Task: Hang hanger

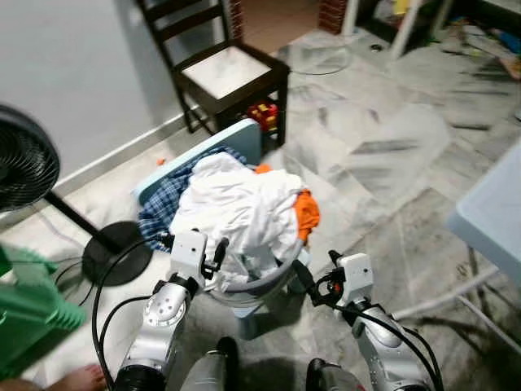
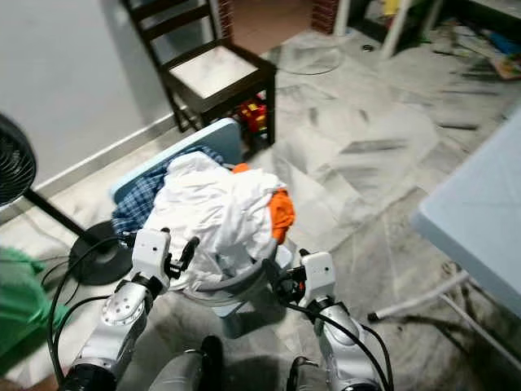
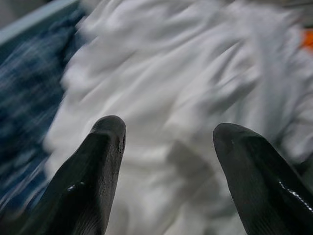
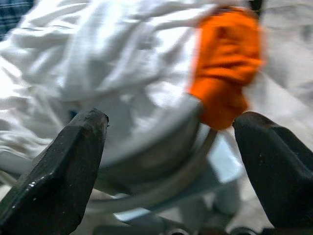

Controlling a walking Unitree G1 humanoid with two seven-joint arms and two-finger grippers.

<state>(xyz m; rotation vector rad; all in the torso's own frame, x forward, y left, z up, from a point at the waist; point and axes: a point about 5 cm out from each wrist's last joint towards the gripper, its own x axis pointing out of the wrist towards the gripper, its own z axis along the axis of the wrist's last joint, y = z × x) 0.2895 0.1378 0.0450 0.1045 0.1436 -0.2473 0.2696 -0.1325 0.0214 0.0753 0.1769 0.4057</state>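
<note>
Nearest to us, our left gripper (image 1: 213, 259) is up against the near left side of a pile of white laundry (image 1: 236, 213), its two black fingers (image 3: 88, 171) spread apart with nothing between them. Our right gripper (image 1: 313, 287) sits at the near right side of the same heap, its fingers (image 4: 61, 171) also wide apart and empty, pointing at a grey basin rim (image 4: 161, 152) under the clothes. The heap rests in this basin on a pale blue stool (image 1: 244, 305). An orange garment (image 1: 306, 212) hangs over the right edge of the pile, and a blue checked cloth (image 1: 167, 199) spills out on the left against a pale blue board (image 1: 236, 138). We cannot make out a hanger among the clothes. To our left stands a black fan (image 1: 24, 163) with its round base (image 1: 114, 252) on the marble floor (image 1: 391, 147), near a green plastic thing (image 1: 28, 305). To the right is the corner of a pale blue table (image 1: 492, 216). Farther off, a dark wooden chair (image 1: 224, 69) stands by the wall, with a red toy (image 1: 264, 114) beneath it
</note>
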